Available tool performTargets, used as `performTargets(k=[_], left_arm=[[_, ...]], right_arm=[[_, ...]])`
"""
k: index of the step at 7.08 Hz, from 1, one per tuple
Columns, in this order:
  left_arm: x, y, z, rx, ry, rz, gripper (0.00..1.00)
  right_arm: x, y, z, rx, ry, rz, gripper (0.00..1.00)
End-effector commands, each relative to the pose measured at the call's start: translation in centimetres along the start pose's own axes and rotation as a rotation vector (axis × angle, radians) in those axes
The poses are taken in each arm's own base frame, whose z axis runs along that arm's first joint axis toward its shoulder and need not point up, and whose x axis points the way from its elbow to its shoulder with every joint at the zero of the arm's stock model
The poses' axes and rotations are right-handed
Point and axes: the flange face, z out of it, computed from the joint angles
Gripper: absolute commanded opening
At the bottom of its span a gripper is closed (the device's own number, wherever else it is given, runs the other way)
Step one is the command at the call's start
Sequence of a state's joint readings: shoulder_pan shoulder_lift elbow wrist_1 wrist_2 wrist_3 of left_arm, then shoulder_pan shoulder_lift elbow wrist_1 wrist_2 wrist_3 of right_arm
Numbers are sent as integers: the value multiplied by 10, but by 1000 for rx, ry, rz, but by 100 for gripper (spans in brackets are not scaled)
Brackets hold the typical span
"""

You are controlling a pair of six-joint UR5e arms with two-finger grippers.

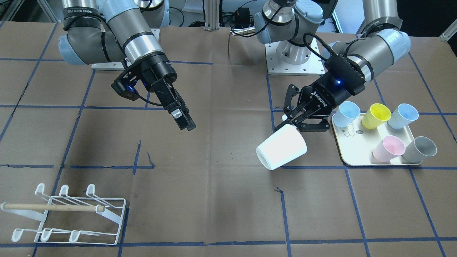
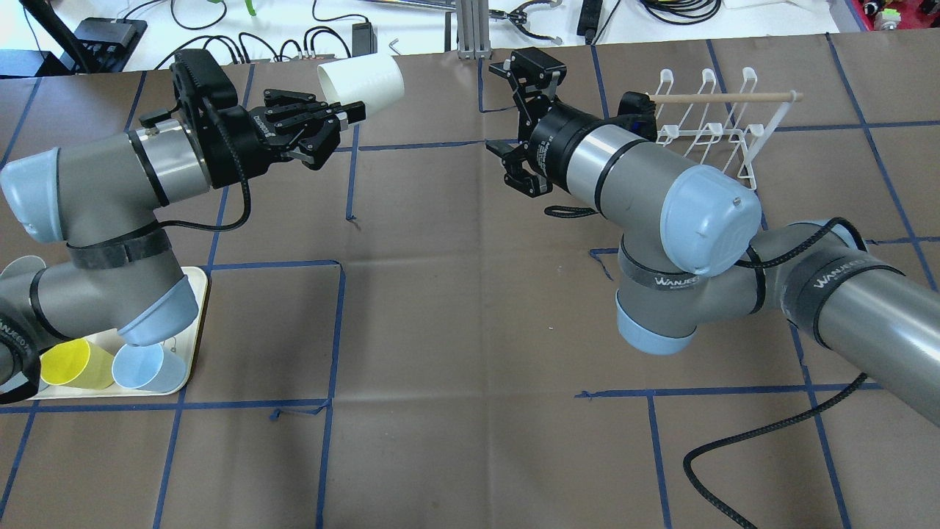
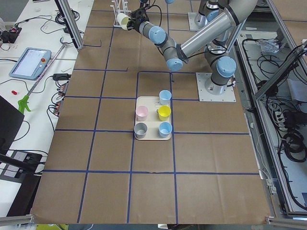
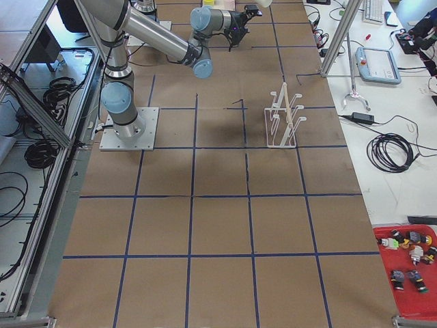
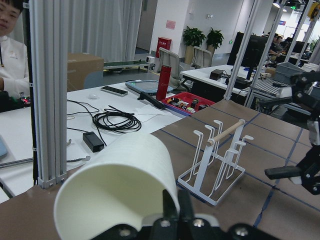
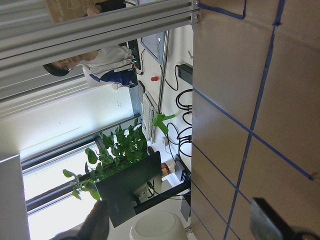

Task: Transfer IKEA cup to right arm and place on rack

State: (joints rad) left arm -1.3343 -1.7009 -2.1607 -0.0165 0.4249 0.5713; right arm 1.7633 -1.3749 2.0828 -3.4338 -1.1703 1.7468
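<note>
The IKEA cup point(image 1: 282, 147) is white and lies on its side in the air, held over the table. My left gripper point(image 1: 291, 123) is shut on the cup's rim wall, and the left wrist view looks into the cup point(image 5: 115, 190). The cup's point(image 2: 363, 84) base points toward the right arm's gripper point(image 2: 514, 121), which hangs open and empty a short gap away. In the front view that right gripper point(image 1: 184, 121) shows edge-on. The white wire rack point(image 1: 68, 214) with its wooden dowel stands on the table beyond the right arm point(image 2: 631, 184), and it is empty.
A cream tray point(image 1: 351, 160) sits under the left arm with several coloured cups on it: pale blue, yellow, blue, pink and grey. Brown paper with blue tape lines covers the table. Cables and a metal post line the far edge. A person sits beyond it.
</note>
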Motion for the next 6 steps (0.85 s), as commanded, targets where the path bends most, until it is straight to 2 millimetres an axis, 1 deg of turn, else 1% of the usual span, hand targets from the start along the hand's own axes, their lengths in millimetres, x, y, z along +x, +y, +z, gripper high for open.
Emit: performTargets(k=[1, 2, 3, 4, 5, 6], left_arm=[[24, 18, 16, 8, 33, 46, 4], [34, 23, 26, 13, 41, 67, 5], [37, 20, 27, 19, 43, 60, 5], [38, 21, 28, 16, 41, 56, 6], [38, 20, 28, 16, 40, 48, 6], [38, 20, 28, 18, 41, 50, 6]], right_arm=[[6, 11, 14, -19, 18, -9, 100], [0, 16, 15, -6, 2, -19, 100], [-3, 23, 17, -7, -4, -26, 99], [-2, 26, 20, -12, -1, -27, 99], [6, 26, 28, -1, 15, -27, 99], [4, 27, 34, -3, 13, -29, 99]])
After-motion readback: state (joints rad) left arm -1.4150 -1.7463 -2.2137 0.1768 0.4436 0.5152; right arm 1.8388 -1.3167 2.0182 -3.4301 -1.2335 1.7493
